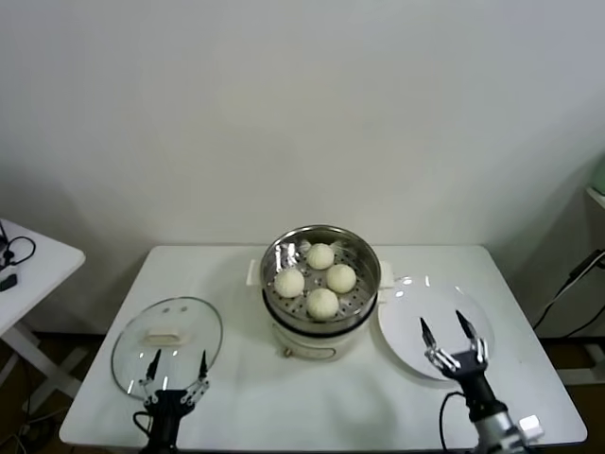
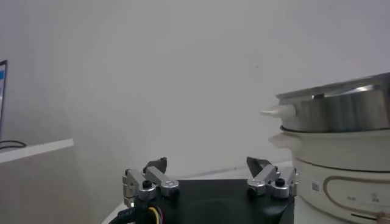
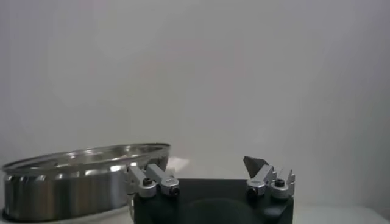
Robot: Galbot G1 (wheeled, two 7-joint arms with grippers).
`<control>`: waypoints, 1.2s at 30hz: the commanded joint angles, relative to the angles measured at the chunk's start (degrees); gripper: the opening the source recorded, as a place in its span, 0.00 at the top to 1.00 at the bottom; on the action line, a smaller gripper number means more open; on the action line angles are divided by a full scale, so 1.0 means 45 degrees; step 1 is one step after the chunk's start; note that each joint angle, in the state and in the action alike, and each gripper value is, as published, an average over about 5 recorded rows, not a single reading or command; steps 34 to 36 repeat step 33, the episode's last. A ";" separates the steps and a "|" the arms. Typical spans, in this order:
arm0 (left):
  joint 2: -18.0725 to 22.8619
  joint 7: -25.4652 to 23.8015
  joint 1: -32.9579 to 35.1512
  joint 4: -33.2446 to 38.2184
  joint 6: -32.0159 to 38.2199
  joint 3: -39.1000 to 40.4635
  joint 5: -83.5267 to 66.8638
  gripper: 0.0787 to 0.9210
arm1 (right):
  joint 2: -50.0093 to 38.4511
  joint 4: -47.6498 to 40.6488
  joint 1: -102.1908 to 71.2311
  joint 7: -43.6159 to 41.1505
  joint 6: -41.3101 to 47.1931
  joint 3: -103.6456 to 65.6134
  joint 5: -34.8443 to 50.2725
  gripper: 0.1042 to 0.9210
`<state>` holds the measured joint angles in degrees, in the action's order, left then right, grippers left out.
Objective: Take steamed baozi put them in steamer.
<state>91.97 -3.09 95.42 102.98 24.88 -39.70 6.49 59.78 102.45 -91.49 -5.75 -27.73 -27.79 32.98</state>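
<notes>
No readable text, brand, number or sign is showing anywhere in these views. Faint grey markings are sitting beside an oval outline on the cream-white front of the steamer (image 2: 341, 176), seen in the left wrist view, but they are appearing too small and soft to make out as words or figures.

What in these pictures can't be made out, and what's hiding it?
- Left wrist view: inside of the steamer; its steel wall hides the steamed baozi.
- Right wrist view: the steamer's floor, hidden by its rim; its lower part is cut off by the edge.
- Head view: the glass lid near rim, behind the open left gripper; part of the white plate, behind the open right gripper.
</notes>
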 commanded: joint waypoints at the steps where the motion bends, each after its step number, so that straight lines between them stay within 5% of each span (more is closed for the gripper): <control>1: 0.0046 0.0000 -0.0011 0.0041 -0.0034 0.0014 -0.0047 0.12 | 0.2884 -0.0176 -0.2236 0.0098 -0.1972 -0.0769 -0.0560 0.12; 36: 0.0059 -0.0021 0.0073 0.0084 0.0017 0.0143 0.0013 0.12 | 0.3444 -0.0206 -0.2158 0.0607 -0.2113 -0.0234 -0.1444 0.12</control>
